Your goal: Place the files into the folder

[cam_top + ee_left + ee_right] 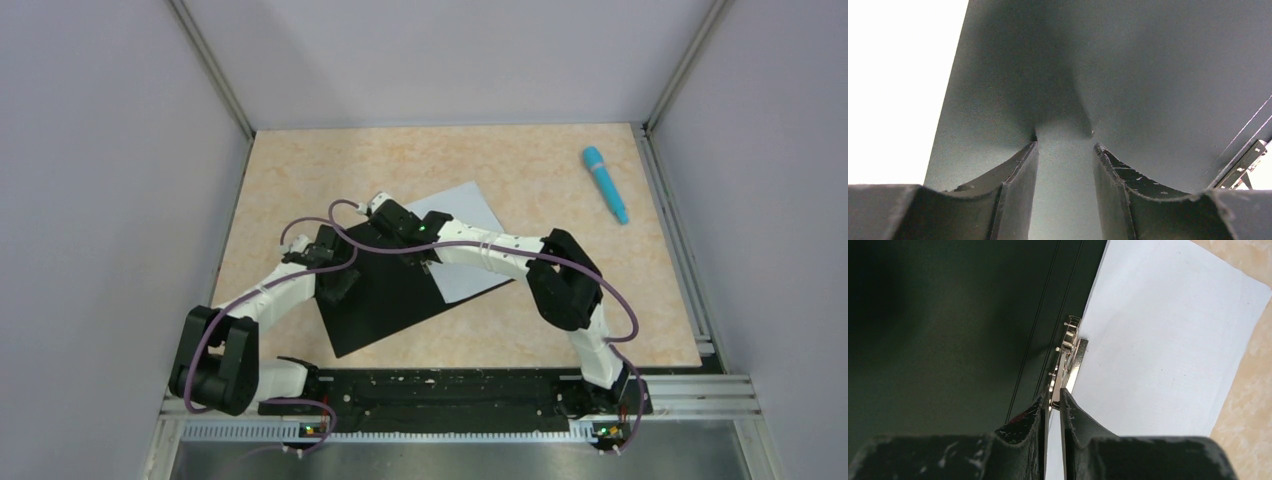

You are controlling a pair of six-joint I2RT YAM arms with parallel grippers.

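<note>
Clip stage of filing. The right gripper (1054,396) is pinched shut on the lever of the metal clip (1071,347), and the files (1158,340) lie just to its right on the open folder (948,330). The left gripper (1064,145), jaws spread, presses its tips on the folder's black inside. The likely next move is to work the clip over the sheets' edge, then close the cover.
</note>
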